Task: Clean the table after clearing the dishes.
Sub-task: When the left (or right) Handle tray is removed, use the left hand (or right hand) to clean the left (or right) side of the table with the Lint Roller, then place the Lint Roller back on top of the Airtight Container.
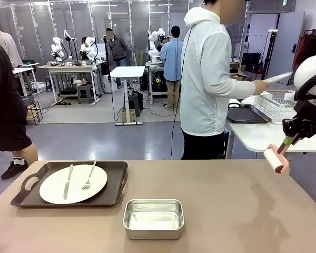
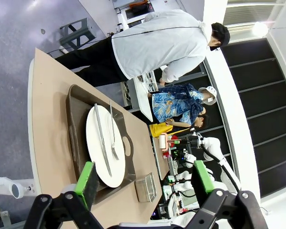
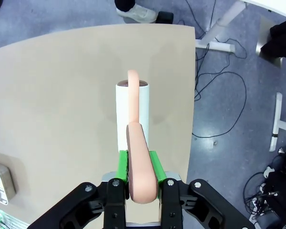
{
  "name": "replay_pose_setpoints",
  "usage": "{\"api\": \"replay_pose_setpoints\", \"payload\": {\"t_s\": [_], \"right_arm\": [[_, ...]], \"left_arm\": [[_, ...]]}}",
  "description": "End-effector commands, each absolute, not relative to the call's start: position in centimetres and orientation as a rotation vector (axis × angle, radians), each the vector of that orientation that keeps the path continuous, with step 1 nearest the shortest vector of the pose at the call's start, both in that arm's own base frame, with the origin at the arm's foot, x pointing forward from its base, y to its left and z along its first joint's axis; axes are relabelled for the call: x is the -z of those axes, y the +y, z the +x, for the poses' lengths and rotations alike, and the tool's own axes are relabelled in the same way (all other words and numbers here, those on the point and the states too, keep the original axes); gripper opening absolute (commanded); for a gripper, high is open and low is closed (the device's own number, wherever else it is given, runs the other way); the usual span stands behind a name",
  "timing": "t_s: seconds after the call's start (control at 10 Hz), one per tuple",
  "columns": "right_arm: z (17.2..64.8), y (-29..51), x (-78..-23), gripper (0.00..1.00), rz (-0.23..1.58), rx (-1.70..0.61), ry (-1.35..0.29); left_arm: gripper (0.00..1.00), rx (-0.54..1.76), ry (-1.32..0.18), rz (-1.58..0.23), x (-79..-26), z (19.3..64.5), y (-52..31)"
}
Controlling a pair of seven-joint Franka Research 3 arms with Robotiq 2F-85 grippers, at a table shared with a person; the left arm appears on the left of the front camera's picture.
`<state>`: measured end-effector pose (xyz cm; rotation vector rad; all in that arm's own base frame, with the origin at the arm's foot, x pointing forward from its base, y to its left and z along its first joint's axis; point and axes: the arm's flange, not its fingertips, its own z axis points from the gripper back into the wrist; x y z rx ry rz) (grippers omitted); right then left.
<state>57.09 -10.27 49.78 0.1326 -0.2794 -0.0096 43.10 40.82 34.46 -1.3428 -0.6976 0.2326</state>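
Observation:
On the left of the brown table (image 1: 226, 211) lies a dark tray (image 1: 116, 179) with a white plate (image 1: 76, 194), a knife (image 1: 68, 182) and a fork (image 1: 88, 178). Over the table's right edge my right gripper (image 1: 289, 138) is shut on the pink handle of a lint roller (image 1: 275, 158). The right wrist view has that gripper (image 3: 138, 164) clamped on the handle, with the white roll (image 3: 132, 112) well above the tabletop (image 3: 62, 95). My left gripper (image 2: 145, 180) is open, off to the side of the tray (image 2: 76, 124) and plate (image 2: 93, 138). A person at the far side holds another white plate (image 1: 278, 78).
A small steel pan (image 1: 153, 218) sits near the table's front middle. The person in a white jacket (image 1: 205, 79) faces a white side table with a wire dish rack (image 1: 276, 105) and a dark tray (image 1: 247, 115). Another person walks at far left (image 1: 5, 105).

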Motion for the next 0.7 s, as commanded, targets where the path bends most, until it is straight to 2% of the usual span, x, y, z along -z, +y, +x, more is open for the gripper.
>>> {"api": "replay_pose_setpoints", "payload": {"t_s": [0.0, 0.6], "right_arm": [[57.43, -10.57, -49.71, 0.22, 0.132, 0.013, -0.281], [57.43, -10.57, -49.71, 0.22, 0.132, 0.013, -0.281]], "left_arm": [[1.00, -0.223, -0.690, -1.347, -34.72, 42.64, 40.90], [1.00, -0.223, -0.690, -1.347, -34.72, 42.64, 40.90]]}}
